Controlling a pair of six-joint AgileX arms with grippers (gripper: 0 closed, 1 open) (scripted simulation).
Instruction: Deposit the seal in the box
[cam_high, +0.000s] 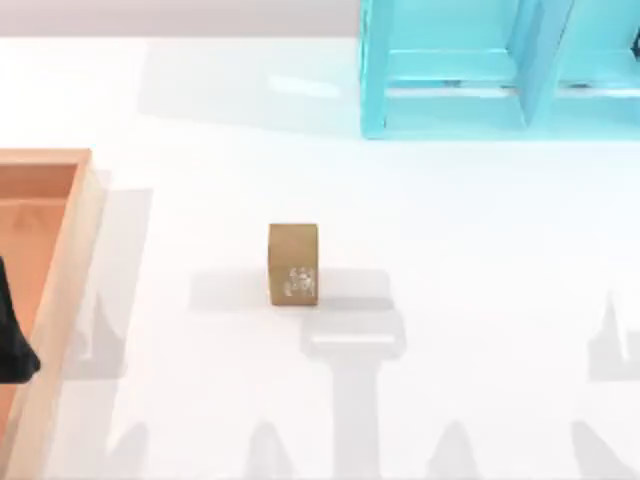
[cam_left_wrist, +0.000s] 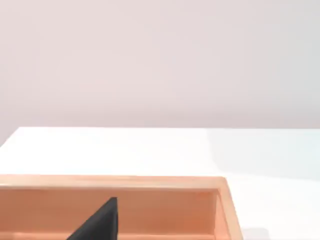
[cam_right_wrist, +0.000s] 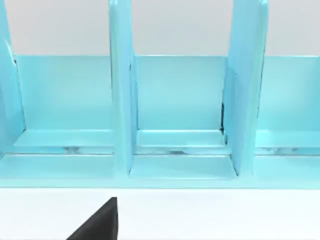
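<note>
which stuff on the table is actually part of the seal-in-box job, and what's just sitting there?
Part of the job:
- the seal, upright near the table's middle, not held
- the box, at the table's left edge, nothing of the seal in it
- left gripper, over the box

Just there:
- turquoise shelf, at the far right of the table
- right gripper, facing the shelf

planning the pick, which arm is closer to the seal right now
Left. A dark part of the left arm hangs over the box at the table's left edge, apart from the seal; the right gripper faces the turquoise shelf.
</note>
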